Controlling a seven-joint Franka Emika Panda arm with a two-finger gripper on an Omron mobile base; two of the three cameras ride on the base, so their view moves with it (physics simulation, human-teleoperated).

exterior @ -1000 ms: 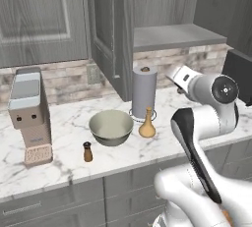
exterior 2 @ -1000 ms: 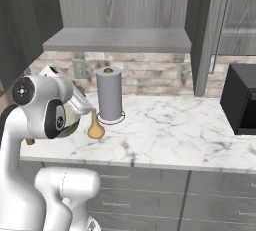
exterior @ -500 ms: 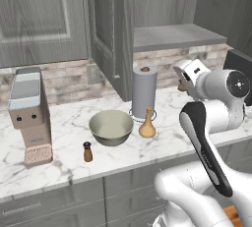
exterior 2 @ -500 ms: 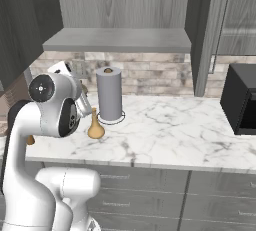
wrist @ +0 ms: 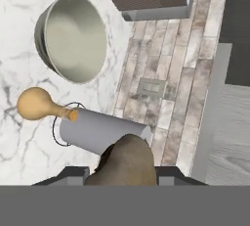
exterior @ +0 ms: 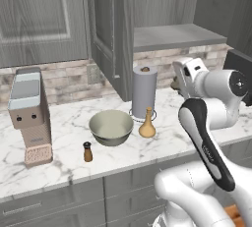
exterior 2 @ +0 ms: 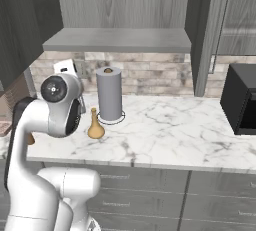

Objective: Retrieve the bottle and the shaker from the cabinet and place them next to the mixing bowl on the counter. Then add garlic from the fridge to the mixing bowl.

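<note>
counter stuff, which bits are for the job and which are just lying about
For the job: mixing bowl, bottle, shaker, brownish lump held in the gripper, probably the garlic.
Just lying about: paper towel roll, coffee machine, microwave.

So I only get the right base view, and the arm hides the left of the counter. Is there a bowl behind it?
Observer: Yes, a bowl stands just left of the bottle, apart from it.
Operator: Anything in it?
Observer: No, the hand view looks into it and it is empty.
Operator: And is the hand holding something?
Observer: Yes, the gripper is shut on a brown lump, perhaps the garlic.
</note>
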